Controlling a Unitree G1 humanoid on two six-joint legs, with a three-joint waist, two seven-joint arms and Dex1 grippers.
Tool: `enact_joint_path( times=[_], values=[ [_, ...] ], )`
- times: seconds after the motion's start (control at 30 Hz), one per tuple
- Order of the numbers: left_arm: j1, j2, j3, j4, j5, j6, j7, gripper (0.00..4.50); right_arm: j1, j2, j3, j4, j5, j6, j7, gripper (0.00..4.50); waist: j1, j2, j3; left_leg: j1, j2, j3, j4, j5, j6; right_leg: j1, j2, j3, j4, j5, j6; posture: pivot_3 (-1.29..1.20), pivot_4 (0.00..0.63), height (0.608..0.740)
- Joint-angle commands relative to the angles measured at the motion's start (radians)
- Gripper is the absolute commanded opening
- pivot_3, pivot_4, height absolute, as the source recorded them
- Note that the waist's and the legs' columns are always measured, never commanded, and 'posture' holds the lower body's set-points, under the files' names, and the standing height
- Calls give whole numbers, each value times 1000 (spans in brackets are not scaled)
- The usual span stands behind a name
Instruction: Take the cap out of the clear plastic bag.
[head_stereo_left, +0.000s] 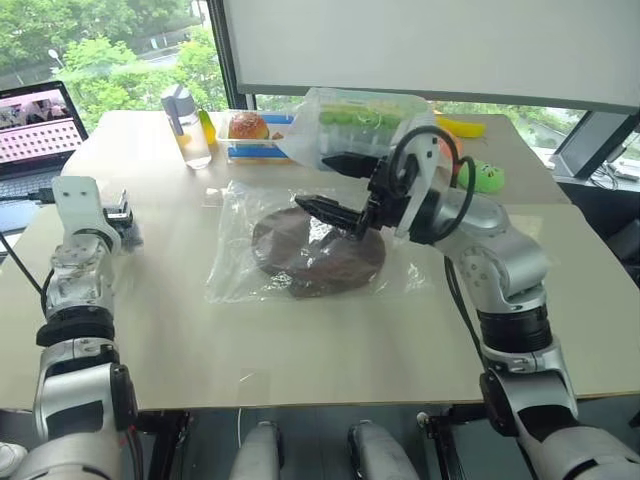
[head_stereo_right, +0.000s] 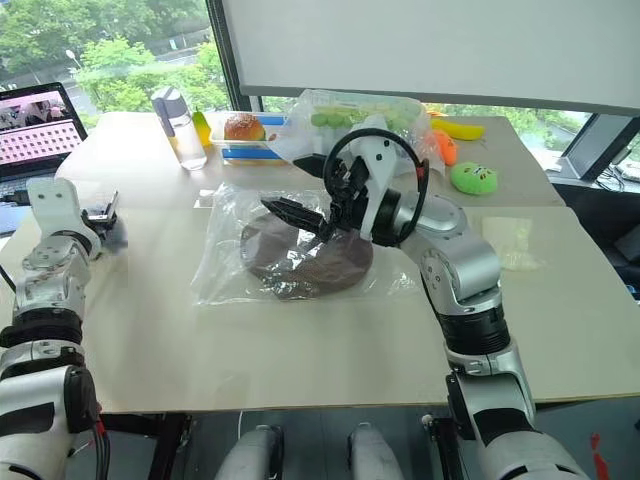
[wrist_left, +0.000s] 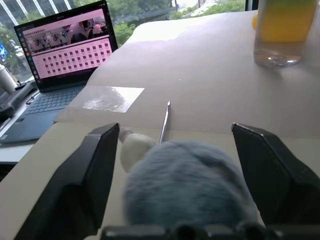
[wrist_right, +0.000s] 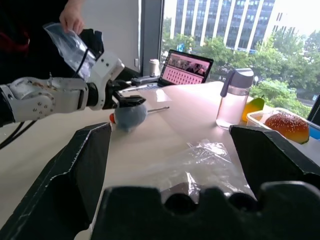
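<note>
Two grippers are seen over a pale beige table (head_stereo_left: 300, 350), and every place below is given relative to the large thin transparent crinkly plastic bag (head_stereo_left: 240, 255) lying flat at the table's middle. Nearest the robot, bare tabletop is seen in front of that bag. Inside the bag, the soft dark-brown dome-shaped fabric cap (head_stereo_left: 300, 265) is seen lying flat, fully enclosed by the plastic. Over the cap, the right gripper (head_stereo_left: 335, 187) is held above the bag with its two black fingers spread apart; nothing is clasped, and contact of the lower finger with the plastic cannot be judged. Well to the left of the bag, the left gripper (wrist_left: 172, 150) is held at the table's edge with its fingers released, and a small blue-grey fuzzy ball-like toy (wrist_left: 185, 185) is seen between them. Just beyond the bag, a bulging clear bag of green and blue items (head_stereo_left: 350, 125) is seen, with a clear water bottle with a grey cap (head_stereo_left: 187, 125) and a bun in a blue-edged tray (head_stereo_left: 248, 128) beyond its left corner. Farther left, an open laptop with a pink screen (head_stereo_left: 35, 130) is seen.
</note>
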Motion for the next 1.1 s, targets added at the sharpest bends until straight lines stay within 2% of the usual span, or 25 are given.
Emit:
enact_joint_path(
  times=[0.03,0.17,0.27,0.4,0.57,0.67,0.8,0.9,1.1],
  values=[
    [42,18,2,-277,-23,129,-19,4471,-9,-46,3,-38,-5,25,29,4500,0,0,0,0,0,0,0,0,0,0,0,0,0,0,0,0,150,740],
    [63,73,-17,-485,-10,236,-57,4471,-4,-82,19,-39,-15,50,46,4500,-2,0,0,0,0,0,0,0,0,0,0,0,0,0,0,0,150,740],
    [27,109,-45,-572,-80,305,-181,4471,9,-98,32,-28,-30,48,59,4500,-3,0,0,0,0,0,0,0,0,0,1,0,0,0,0,0,150,740],
    [50,125,-143,-753,-278,388,-484,4471,34,-96,121,18,-111,-14,83,4500,-4,0,0,1,0,0,0,0,0,1,1,0,0,0,0,0,150,740],
    [100,129,-204,-919,-441,446,-670,4471,-13,-52,215,163,-226,-73,80,4500,-9,-1,0,0,1,1,0,0,0,0,2,2,-1,0,0,0,150,740],
    [108,158,-199,-943,-510,515,-720,4471,-60,-24,221,285,-274,-119,71,4500,-18,-1,0,1,1,2,0,0,0,0,2,2,0,-1,-1,0,150,740],
    [118,198,-172,-940,-544,559,-741,4471,-39,5,246,267,-249,-95,140,4500,-26,-1,0,2,2,1,0,1,0,1,2,2,0,-1,-1,0,150,740],
    [138,263,-199,-939,-520,598,-754,4471,-56,38,301,388,-331,-103,119,4500,-30,-1,0,2,2,1,0,0,0,1,2,2,0,-1,-1,0,150,740],
    [198,325,-210,-972,-536,620,-797,4471,-93,103,335,553,-403,-171,135,4500,-28,0,0,3,2,1,0,1,-1,1,2,2,0,-1,-1,0,150,740]
  ],
)
